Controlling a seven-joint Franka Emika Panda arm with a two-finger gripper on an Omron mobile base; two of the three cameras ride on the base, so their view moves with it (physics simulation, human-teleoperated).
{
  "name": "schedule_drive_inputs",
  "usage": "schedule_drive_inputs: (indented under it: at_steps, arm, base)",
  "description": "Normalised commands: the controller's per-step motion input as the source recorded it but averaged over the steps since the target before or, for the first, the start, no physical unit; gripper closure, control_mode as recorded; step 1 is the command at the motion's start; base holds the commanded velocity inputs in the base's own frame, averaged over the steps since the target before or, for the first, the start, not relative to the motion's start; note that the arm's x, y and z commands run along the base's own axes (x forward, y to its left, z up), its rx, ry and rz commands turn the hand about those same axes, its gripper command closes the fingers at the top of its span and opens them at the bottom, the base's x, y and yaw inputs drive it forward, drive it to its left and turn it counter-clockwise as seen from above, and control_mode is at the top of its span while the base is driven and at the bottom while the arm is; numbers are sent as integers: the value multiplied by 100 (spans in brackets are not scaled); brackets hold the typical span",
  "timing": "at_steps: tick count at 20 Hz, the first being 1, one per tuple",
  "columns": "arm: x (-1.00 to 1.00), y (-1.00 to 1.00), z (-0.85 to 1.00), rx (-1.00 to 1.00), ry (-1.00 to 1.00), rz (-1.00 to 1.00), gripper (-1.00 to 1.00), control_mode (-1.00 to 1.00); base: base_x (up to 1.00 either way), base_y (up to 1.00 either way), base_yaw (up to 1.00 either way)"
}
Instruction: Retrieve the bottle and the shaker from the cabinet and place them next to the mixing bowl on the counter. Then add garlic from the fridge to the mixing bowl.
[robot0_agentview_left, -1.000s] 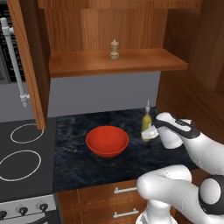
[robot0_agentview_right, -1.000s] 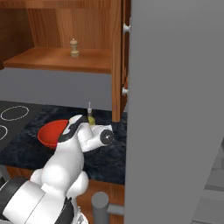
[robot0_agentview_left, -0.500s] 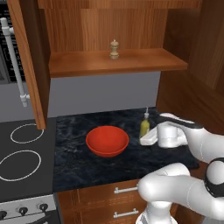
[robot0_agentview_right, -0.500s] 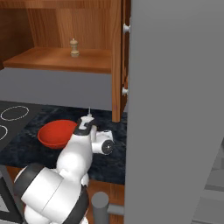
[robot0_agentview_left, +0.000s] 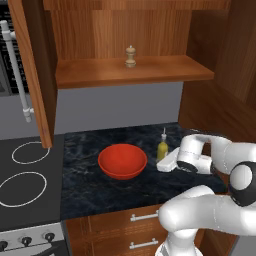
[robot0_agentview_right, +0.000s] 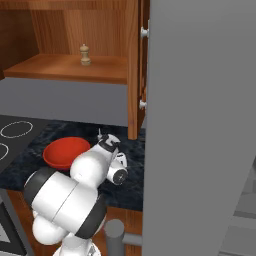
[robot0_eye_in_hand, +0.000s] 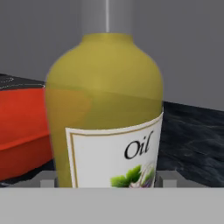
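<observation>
Bottle (robot0_agentview_left: 162, 148) stands upright on the counter (robot0_agentview_left: 90, 187) just right of the mixing bowl (robot0_agentview_left: 122, 161), gripper (robot0_agentview_left: 164, 164) grasping its base; shaker (robot0_agentview_left: 130, 56) on the cabinet shelf (robot0_agentview_left: 165, 70).

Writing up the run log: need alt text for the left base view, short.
The white arm's gripper is at a yellow oil bottle standing upright on the dark counter, just right of the red mixing bowl. Above, a small shaker stands on the open cabinet's wooden shelf.

Bowl (robot0_agentview_left: 122, 161) just beside bottle (robot0_agentview_left: 162, 147)
</observation>
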Motion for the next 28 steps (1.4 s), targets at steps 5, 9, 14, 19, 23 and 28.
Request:
schedule_drive_inputs:
  at_steps: [5,9,14,19,23,28]
  arm:
    - [8,13,-15,6,0,0,100,-100]
    - [1,8,-25,5,-2,0,100,-100]
    - [-1,0,-30,8,0,0,100,-100]
    - [-5,0,-19,7,0,0,100,-100]
    - [-26,5,-4,2,0,0,-100,-100]
    - [-35,1,1,0,0,0,-100,-100]
  base:
    - [0,0,0]
    - [0,0,0]
    - [0,0,0]
    - [0,0,0]
    - [0,0,0]
    - [0,0,0]
